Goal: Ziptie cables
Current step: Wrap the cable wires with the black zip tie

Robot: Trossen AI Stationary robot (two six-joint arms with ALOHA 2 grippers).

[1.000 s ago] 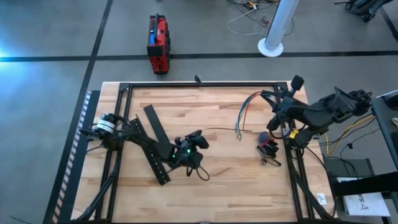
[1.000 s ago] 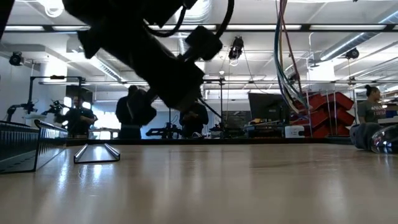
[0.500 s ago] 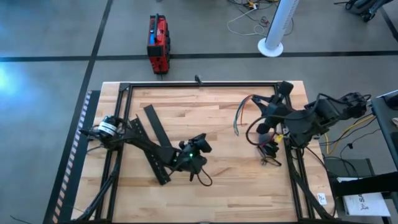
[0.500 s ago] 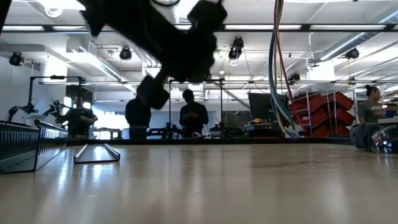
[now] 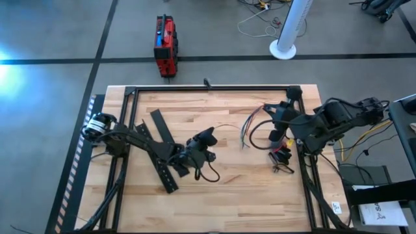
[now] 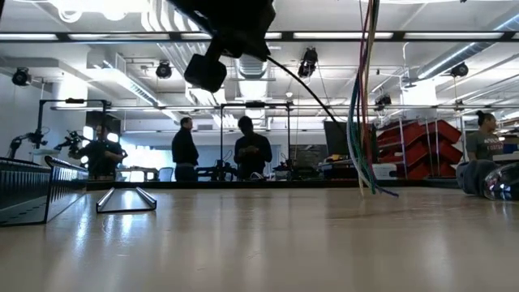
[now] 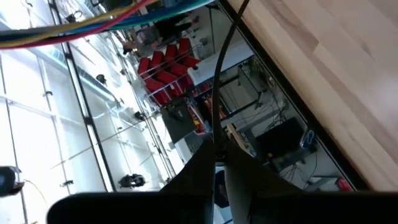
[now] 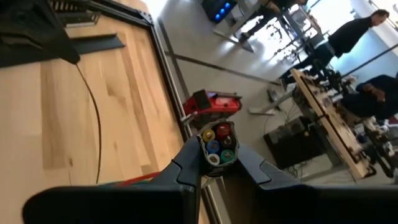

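Cables (image 5: 249, 123): thin blue, green, orange, red and white wires, bunched at one end, clamped between right gripper (image 8: 214, 163) fingers over table's (image 5: 247, 188) right half. Hanging vertically, loose tips near tabletop. Left gripper (image 7: 219, 163) fully closed on thin dark strand.

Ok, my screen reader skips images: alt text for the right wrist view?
The right claw is shut on the cables, their coloured cut ends facing the camera. Beyond lie the wooden table, its black frame rail, and people at benches.

Cables (image 5: 250, 125) in blue, green, orange, red and white (thin strands), pale striped wood table (image 5: 227, 195), red case (image 5: 165, 44)
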